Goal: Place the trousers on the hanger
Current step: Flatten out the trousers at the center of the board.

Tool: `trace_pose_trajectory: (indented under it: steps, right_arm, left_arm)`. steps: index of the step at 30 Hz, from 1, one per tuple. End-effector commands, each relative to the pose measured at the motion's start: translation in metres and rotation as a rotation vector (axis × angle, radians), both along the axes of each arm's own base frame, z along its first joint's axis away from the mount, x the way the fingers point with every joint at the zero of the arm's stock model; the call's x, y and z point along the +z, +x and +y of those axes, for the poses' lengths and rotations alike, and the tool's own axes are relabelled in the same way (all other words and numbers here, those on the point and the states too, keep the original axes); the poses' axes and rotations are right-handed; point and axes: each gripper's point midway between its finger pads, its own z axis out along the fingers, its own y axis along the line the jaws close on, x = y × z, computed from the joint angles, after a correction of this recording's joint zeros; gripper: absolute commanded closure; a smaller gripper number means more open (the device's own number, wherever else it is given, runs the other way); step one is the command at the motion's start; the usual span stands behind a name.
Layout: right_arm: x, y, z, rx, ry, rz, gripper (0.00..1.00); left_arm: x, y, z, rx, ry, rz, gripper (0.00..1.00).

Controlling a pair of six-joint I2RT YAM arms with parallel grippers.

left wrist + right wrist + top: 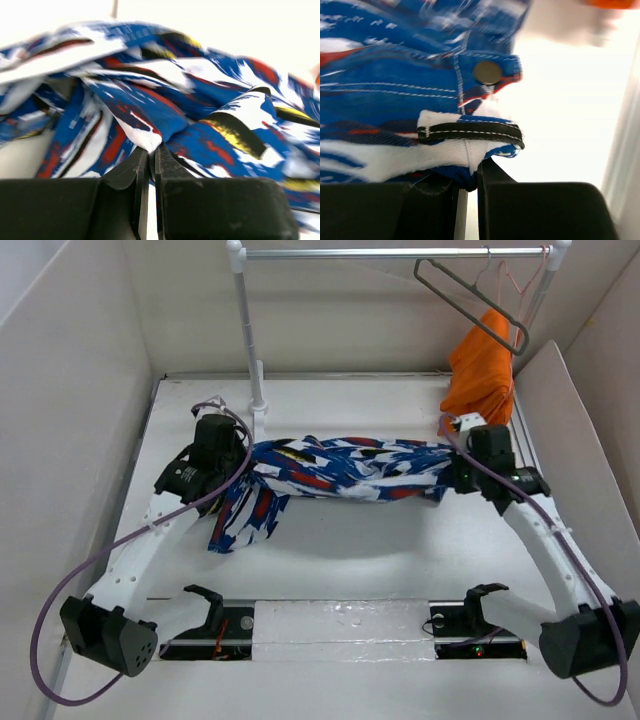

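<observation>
There are one pair of deep blue brush-patterned cloth trousers, one plain orange garment, one white metal clothes rail and two hangers, a thick dark grey hanger and a thin pinkish wire hanger.

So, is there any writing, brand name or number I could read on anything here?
No readable text in any view.
Trousers: only painted-looking patches, no lettering.
Button on the trousers' waistband: blurred; any stamp on it cannot be read.
</observation>
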Motion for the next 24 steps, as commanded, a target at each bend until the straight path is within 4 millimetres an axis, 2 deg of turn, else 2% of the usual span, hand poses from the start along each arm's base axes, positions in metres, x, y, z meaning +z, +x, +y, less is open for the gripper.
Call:
trace_pose_trajectory:
  steps: [1,2,3,4,5,6,7,9,10,11,12,13,14,15,16,17,18,19,20,21,22,23,24]
  right_arm:
    - [0.040,-0.031,-0.048,-0.094,-0.118,0.006,1.00]
    - [0.047,-0.046,-0.057,-0.105,-0.140,0.025,1.00]
    - [0.066,-0.049,-0.064,-0.123,-0.152,-0.008,1.00]
    - [0.077,-0.064,-0.079,-0.154,-0.193,-0.014,1.00]
    - [0.084,-0.068,-0.087,-0.171,-0.220,-0.012,1.00]
    - [0.094,-0.078,-0.096,-0.209,-0.239,-0.029,1.00]
    - [0.111,-0.082,-0.102,-0.240,-0.234,-0.066,1.00]
    - [0.125,-0.088,-0.102,-0.221,-0.227,-0.092,1.00]
    - [0.135,-0.091,-0.103,-0.212,-0.235,-0.100,1.00]
    - [0.139,-0.093,-0.101,-0.195,-0.240,-0.093,1.00]
    - [0.140,-0.095,-0.099,-0.181,-0.240,-0.074,1.00]
    - [0.133,-0.101,-0.086,-0.121,-0.192,-0.025,0.98]
    - [0.125,-0.103,-0.069,-0.032,-0.145,-0.002,0.88]
    - [0.114,-0.107,-0.039,0.107,-0.050,0.017,0.82]
    - [0.104,-0.121,-0.005,0.256,0.080,0.050,0.80]
    - [0.074,-0.141,0.006,0.291,0.137,0.176,0.80]
    - [0.061,-0.155,0.022,0.360,0.191,0.214,0.80]
    - [0.051,-0.169,0.035,0.399,0.256,0.249,0.78]
    - [0.043,-0.182,0.037,0.410,0.270,0.252,0.78]
    - [0.027,-0.194,0.038,0.427,0.263,0.304,0.70]
    - [0.022,-0.199,0.037,0.396,0.261,0.315,0.58]
    - [0.022,-0.203,0.039,0.407,0.264,0.315,0.39]
    - [0.032,-0.201,0.041,0.410,0.262,0.292,0.33]
  left_arm:
    - [0.031,-0.013,0.024,0.050,0.066,-0.047,1.00]
    - [0.033,-0.018,0.022,0.042,0.046,-0.044,1.00]
    - [0.029,-0.025,0.021,0.030,0.041,-0.017,1.00]
    - [0.025,-0.037,0.019,0.014,0.016,0.005,1.00]
    - [0.030,-0.041,0.016,0.001,-0.008,-0.006,1.00]
    - [0.020,-0.049,0.013,-0.024,-0.019,0.023,1.00]
    - [0.021,-0.060,0.003,-0.084,-0.066,0.032,1.00]
    - [0.002,-0.077,-0.011,-0.168,-0.110,0.105,1.00]
    - [-0.001,-0.088,-0.025,-0.246,-0.161,0.138,0.98]
    - [-0.008,-0.095,-0.029,-0.275,-0.165,0.171,0.92]
    - [-0.012,-0.100,-0.032,-0.304,-0.159,0.189,0.80]
    - [-0.011,-0.101,-0.030,-0.308,-0.153,0.186,0.58]
    - [-0.009,-0.103,-0.026,-0.294,-0.138,0.185,0.52]
    - [0.006,-0.099,-0.023,-0.278,-0.130,0.138,0.45]
    - [0.013,-0.094,-0.016,-0.245,-0.108,0.110,0.40]
    - [0.022,-0.092,-0.012,-0.226,-0.097,0.088,0.40]
    - [0.040,-0.086,-0.010,-0.205,-0.095,0.039,0.40]
    - [0.048,-0.079,-0.003,-0.165,-0.076,0.010,0.39]
    - [0.056,-0.071,0.001,-0.131,-0.063,-0.024,0.38]
    - [0.063,-0.065,0.004,-0.104,-0.057,-0.053,0.35]
    - [0.062,-0.058,0.007,-0.081,-0.044,-0.065,0.28]
    - [0.059,-0.049,0.005,-0.077,-0.043,-0.078,0.25]
    - [0.043,-0.041,0.005,-0.063,-0.026,-0.035,0.24]
